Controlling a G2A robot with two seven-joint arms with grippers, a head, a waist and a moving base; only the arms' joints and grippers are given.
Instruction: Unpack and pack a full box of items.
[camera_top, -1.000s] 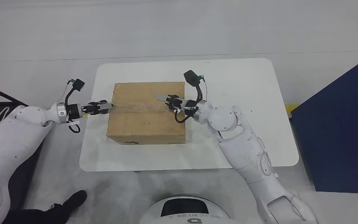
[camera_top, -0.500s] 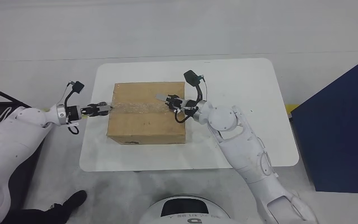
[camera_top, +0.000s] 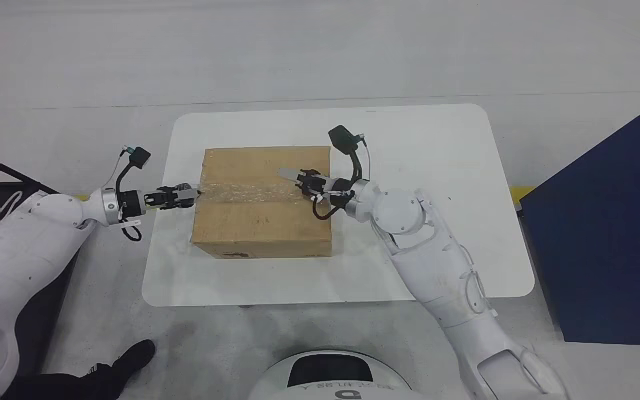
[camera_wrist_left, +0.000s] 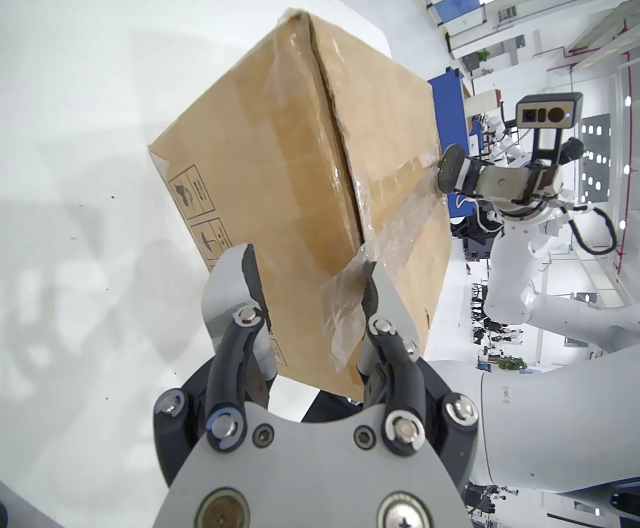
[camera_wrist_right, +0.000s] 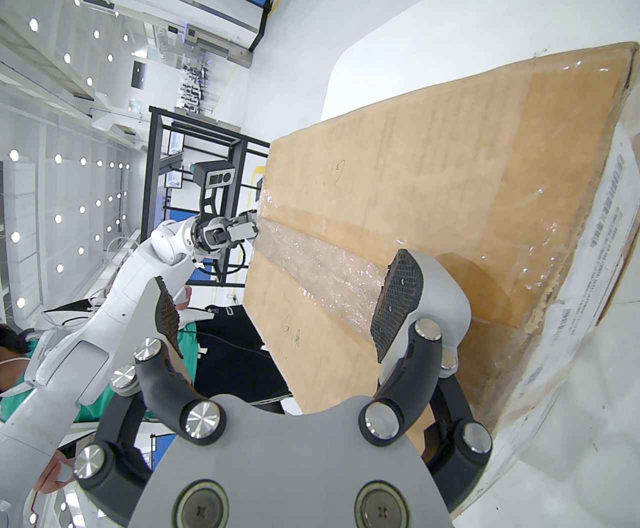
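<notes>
Left fingers (camera_wrist_left: 252, 282): spread, empty, at box (camera_top: 265, 215) left end, loose tape (camera_wrist_left: 345, 320) flap at one fingertip.
Box: sealed, mid-table (camera_top: 430, 200), tape seam running left-right.
Right fingers (camera_wrist_right: 400, 300): spread, empty, over seam's right end.
Relation: flap just ahead of left gripper (camera_top: 188, 196), the nearer arm.
Change: left fingers drawn closer together; right gripper (camera_top: 300, 180) unmoved.

So the brown cardboard box (camera_top: 265, 200) is sitting flat on the white table (camera_top: 430, 200), a bit left of centre, top flaps closed. Clear packing tape (camera_top: 250, 193) runs along the middle seam, all wrinkly. Its end on the box's left face hangs loose and crumpled.
</notes>
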